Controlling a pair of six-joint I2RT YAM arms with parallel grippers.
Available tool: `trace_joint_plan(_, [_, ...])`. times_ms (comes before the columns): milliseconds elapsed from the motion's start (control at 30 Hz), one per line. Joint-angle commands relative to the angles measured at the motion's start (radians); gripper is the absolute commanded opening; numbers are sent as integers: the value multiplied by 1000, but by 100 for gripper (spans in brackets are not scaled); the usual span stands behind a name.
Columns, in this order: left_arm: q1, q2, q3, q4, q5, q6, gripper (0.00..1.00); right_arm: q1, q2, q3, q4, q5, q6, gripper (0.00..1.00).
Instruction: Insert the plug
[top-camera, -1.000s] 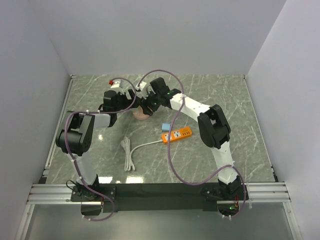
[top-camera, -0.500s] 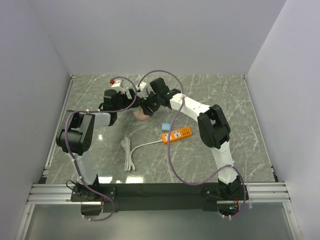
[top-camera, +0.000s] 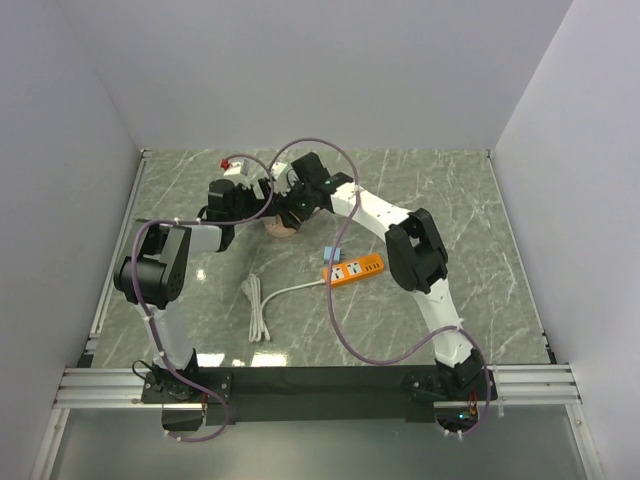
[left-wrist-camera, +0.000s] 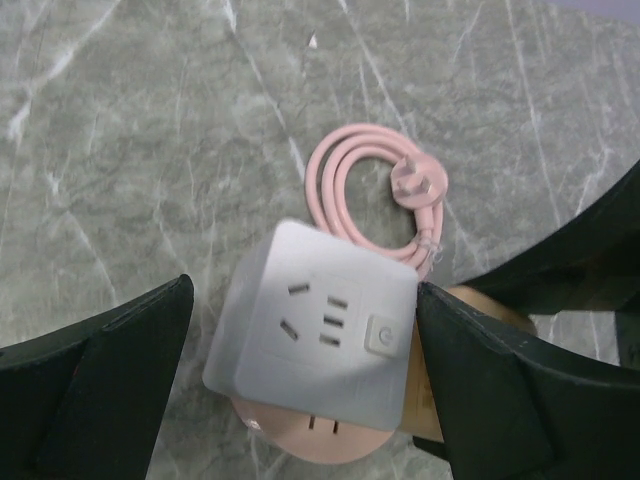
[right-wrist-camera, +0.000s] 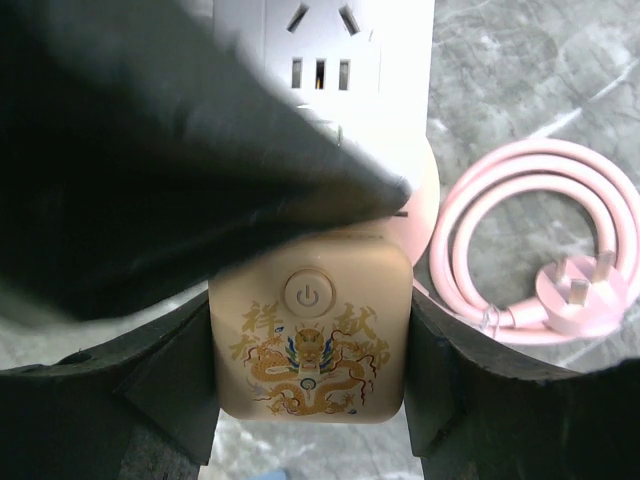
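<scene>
Lining up the push is the whole game here, I reckon. The right gripper (right-wrist-camera: 310, 330) is clamped on the beige plug-in block (right-wrist-camera: 308, 365), pads on both its sides. That block sits up against the white socket cube (left-wrist-camera: 320, 330), at about 4 o'clock of it from the left wrist. Can't tell if the pins are in. The left gripper (left-wrist-camera: 303, 300) is spread wide, straddling the cube without squeezing. I'd pinch the cube first so it can't skid, then push straight, no twisting. The pink cord (left-wrist-camera: 345, 190) lies coiled at 12 o'clock.
</scene>
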Motion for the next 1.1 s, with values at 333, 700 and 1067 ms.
trace_joint_plan(333, [21, -112, -136, 91, -90, -12, 100, 21, 116, 115, -110, 77, -19, 0])
trace_joint_plan(700, [55, -135, -206, 229, -181, -77, 100, 24, 72, 88, -110, 76, -30, 0])
trace_joint_plan(1067, [69, -47, -118, 244, -127, -83, 99, 30, 73, 98, -108, 76, -27, 0])
